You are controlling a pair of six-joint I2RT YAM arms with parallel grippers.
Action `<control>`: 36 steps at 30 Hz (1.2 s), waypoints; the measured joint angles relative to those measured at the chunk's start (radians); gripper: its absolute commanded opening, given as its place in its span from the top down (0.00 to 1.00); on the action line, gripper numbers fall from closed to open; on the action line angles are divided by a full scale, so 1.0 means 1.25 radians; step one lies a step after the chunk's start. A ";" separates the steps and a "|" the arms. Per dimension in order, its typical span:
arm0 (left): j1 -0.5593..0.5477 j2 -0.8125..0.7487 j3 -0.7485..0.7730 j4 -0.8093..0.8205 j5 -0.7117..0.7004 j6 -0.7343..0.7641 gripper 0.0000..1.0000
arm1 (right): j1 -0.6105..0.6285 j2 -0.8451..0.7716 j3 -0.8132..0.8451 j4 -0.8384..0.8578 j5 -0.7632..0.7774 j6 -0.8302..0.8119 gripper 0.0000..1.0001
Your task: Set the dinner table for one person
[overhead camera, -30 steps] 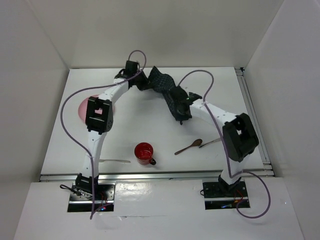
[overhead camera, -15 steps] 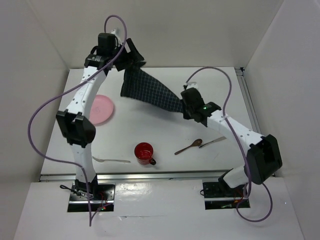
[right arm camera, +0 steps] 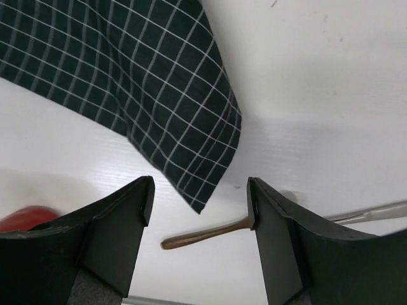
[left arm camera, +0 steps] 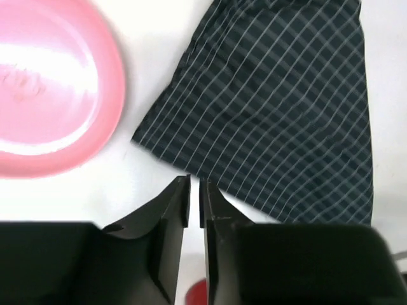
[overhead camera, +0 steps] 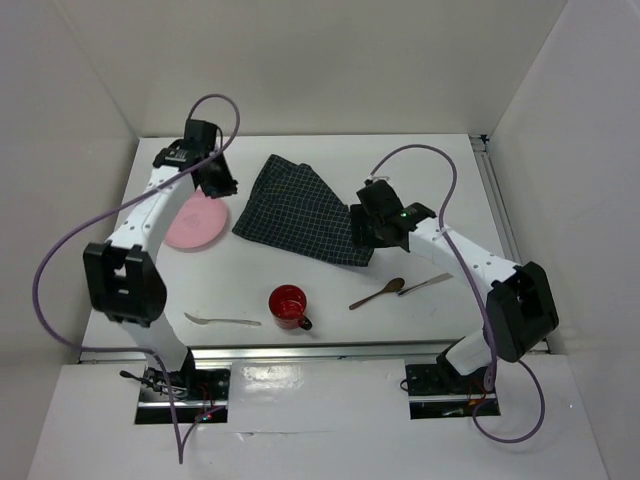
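Observation:
The dark navy checked cloth (overhead camera: pixel 300 212) lies spread flat on the white dinner table (overhead camera: pixel 440 180), held by neither gripper. My left gripper (overhead camera: pixel 222 187) hovers off the cloth's left corner (left arm camera: pixel 280 114), between it and the pink plate (overhead camera: pixel 195 222). Its jaws (left arm camera: pixel 194 181) stand a narrow slit apart with nothing between them. My right gripper (overhead camera: pixel 360 235) hangs over the cloth's near right corner (right arm camera: pixel 140 82). Its jaws (right arm camera: pixel 200 183) are wide open and empty, and the cloth tip lies below the gap.
A red cup (overhead camera: pixel 288 305) stands near the front edge, with a fork (overhead camera: pixel 222 320) to its left. A brown spoon (overhead camera: pixel 378 293) and a knife (overhead camera: pixel 425 284) lie to the right of the cup. White walls enclose the table on three sides.
Both grippers have let go of the cloth, which dropped from hanging stretched between them to lying flat. The left arm came back toward the plate. The right jaws opened wide.

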 measured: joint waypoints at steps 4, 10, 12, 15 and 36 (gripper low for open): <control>0.013 -0.148 -0.192 0.046 0.008 -0.018 0.23 | -0.027 0.000 0.018 -0.006 -0.065 0.055 0.29; 0.054 -0.073 -0.359 0.111 0.044 -0.065 0.02 | -0.098 -0.007 -0.021 -0.006 -0.210 0.127 0.21; 0.064 -0.020 -0.373 0.116 0.054 -0.074 0.04 | -0.126 -0.024 -0.067 0.001 -0.258 0.148 0.18; 0.065 0.031 -0.372 0.133 0.068 -0.081 0.09 | -0.156 -0.052 -0.132 0.007 -0.321 0.179 0.17; 0.040 0.122 -0.264 0.184 0.084 -0.082 1.00 | -0.164 0.078 -0.202 0.182 -0.431 0.246 0.58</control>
